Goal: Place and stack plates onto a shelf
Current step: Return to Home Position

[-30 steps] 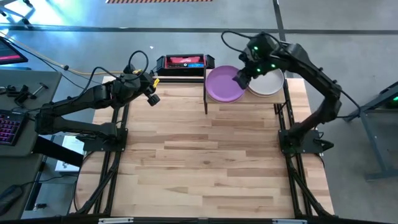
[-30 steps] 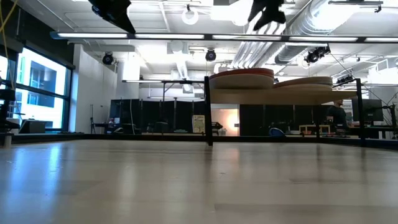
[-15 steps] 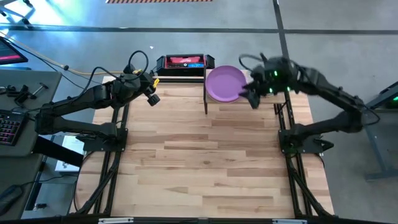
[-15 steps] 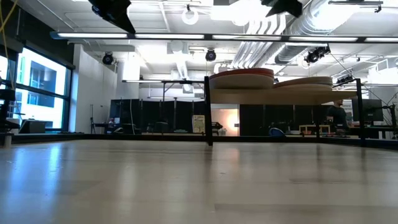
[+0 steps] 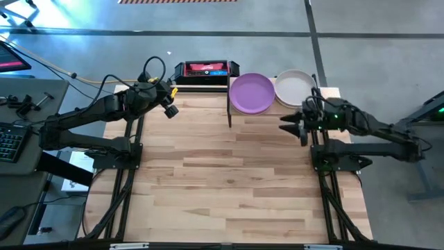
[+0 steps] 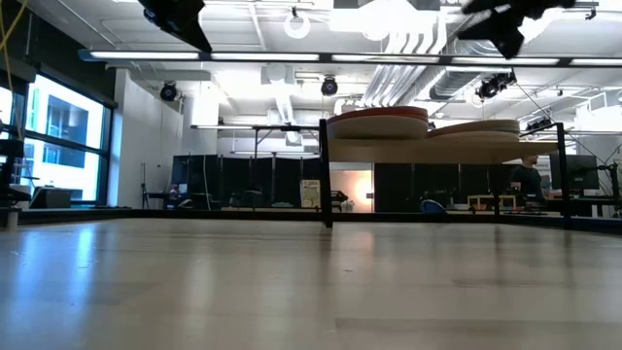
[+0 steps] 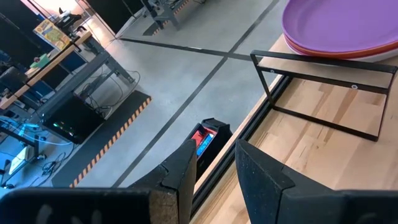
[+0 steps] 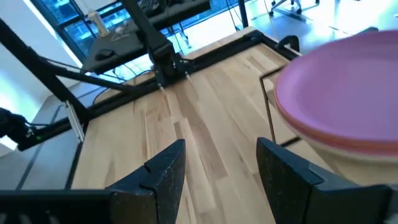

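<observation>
The purple plate (image 5: 251,93) atop the shelf (image 6: 389,151) was probably rigid, light and slick, best pinched at its rim. The right end effector (image 5: 293,126) was about half open, empty; the left end effector (image 5: 168,105) was narrowly parted, empty.

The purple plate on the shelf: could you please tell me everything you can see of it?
The purple plate is round, shallow and matte, with a low raised rim. It lies flat and empty, topping the taller stack on the shelf, on its left half in the high view. An orange-red plate sits directly under it; an off-white plate lies beside it.
</observation>
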